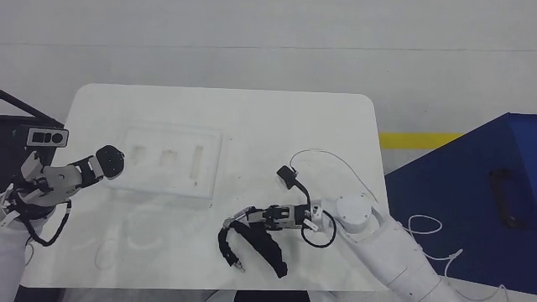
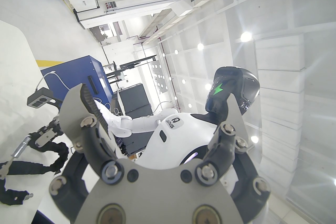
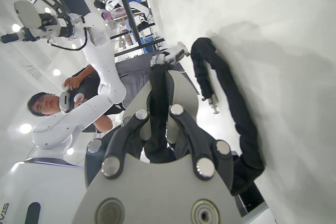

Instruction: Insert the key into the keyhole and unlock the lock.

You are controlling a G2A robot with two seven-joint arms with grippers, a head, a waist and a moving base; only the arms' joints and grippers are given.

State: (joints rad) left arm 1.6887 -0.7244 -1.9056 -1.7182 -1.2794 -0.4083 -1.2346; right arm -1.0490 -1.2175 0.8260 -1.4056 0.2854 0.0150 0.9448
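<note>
A black fabric-sleeved cable lock (image 1: pixel 267 250) lies looped on the white table (image 1: pixel 336 126) near its front edge. My right gripper (image 1: pixel 256 216) is shut on the sleeve (image 3: pixel 157 93) just behind the lock's silver cylinder (image 3: pixel 171 56), which sticks out past the fingertips. The cable's other end (image 3: pixel 211 101) has a small metal pin and rests on the table. In the left wrist view, a small metal piece (image 2: pixel 4 170) hangs beyond the cylinder (image 2: pixel 19 150); I cannot tell if it is the key. My left gripper (image 2: pixel 157 93) is open and holds nothing, at the table's left edge (image 1: pixel 109 161).
A shallow white tray (image 1: pixel 172 159) with recesses sits on the left half of the table. A blue cabinet (image 1: pixel 470 184) stands off the table's right side. A thin white cable (image 1: pixel 336 161) curves across the table near the right arm.
</note>
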